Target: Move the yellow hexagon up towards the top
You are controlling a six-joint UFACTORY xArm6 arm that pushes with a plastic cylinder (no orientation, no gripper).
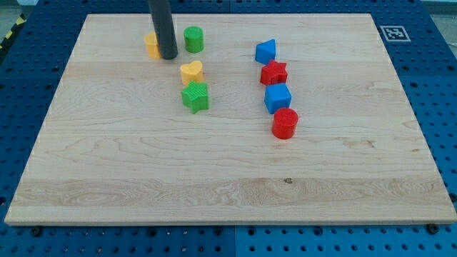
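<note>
The yellow hexagon sits near the top of the wooden board, left of centre, partly hidden behind my dark rod. My tip rests on the board touching or just at the hexagon's right side. A green cylinder stands just right of the rod. A yellow heart lies below and to the right of the tip, with a green star directly beneath it.
On the right half a column runs downward: a blue block, a red star, a blue cube, a red cylinder. A marker tag sits beyond the board's top right corner.
</note>
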